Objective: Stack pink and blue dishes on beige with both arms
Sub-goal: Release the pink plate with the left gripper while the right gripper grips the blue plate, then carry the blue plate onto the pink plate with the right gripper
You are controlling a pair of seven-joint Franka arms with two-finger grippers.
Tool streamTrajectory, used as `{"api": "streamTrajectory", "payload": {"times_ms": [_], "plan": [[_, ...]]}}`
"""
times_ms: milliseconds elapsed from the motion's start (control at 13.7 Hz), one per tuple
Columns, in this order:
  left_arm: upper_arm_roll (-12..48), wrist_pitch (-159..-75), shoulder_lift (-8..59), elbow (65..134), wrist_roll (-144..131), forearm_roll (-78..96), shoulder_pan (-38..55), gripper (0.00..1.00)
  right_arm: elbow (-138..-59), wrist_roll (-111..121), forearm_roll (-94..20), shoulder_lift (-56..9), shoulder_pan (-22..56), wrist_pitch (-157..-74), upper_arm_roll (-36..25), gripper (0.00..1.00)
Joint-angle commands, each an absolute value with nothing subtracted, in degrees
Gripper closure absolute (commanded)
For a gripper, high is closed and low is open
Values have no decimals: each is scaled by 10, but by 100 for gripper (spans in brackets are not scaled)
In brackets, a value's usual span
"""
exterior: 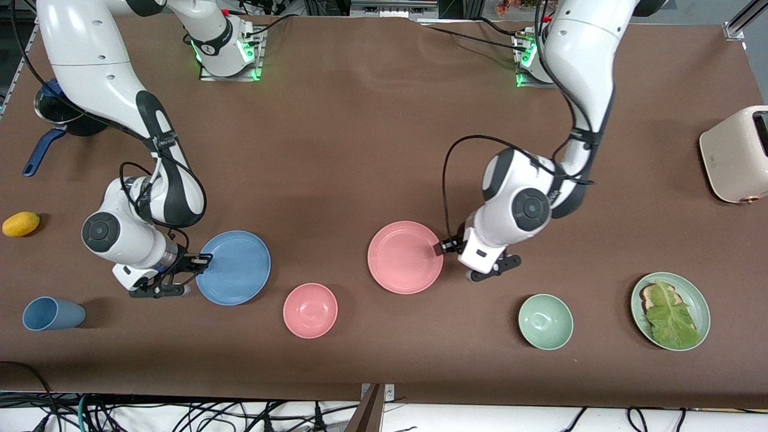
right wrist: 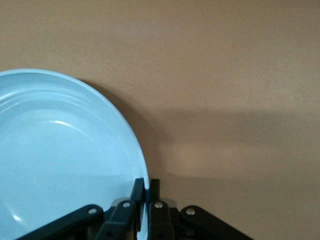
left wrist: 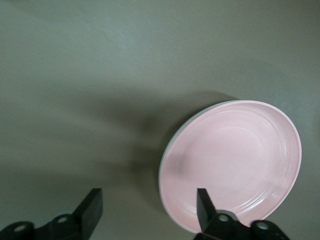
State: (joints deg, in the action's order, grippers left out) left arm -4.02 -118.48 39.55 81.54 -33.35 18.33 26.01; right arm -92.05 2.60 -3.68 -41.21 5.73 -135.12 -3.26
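The right end effector (exterior: 201, 261) is clamped on the blue plate's (exterior: 235, 267) rim, toward the right arm's end of the table. Mid-table, the left end effector (exterior: 441, 247), fingers spread, straddles the pink plate's (exterior: 404, 257) rim. The beige plate's rim shows under the pink plate; stacking has begun

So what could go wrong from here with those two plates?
1. The right claw pinches the blue plate only by its rim, so the plate may tilt or slip when lifted.
2. The pink bowl sits near the way to the pink plate; a low carry might clip it.
3. The left claw is open at the pink plate's edge, so the arms could crowd there.
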Motion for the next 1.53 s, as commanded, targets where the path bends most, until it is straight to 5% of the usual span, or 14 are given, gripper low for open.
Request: {"api": "streamTrajectory", "payload": {"times_ms": [0, 731, 1096, 1462], "plan": [[-65, -1098, 380, 782, -249, 165, 247, 1, -903, 28, -38, -395, 60, -1303, -31, 100], [-118, -991, 321, 780, -5, 115, 156, 1, -752, -29, -43, -377, 99, -1071, -10, 100], [-112, -955, 286, 781, 79, 111, 77, 0, -749, -187, -46, -379, 134, -1089, 61, 100], [-105, -933, 218, 795, 76, 112, 53, 0, -751, -394, -46, -415, 227, -1219, 78, 100]]}}
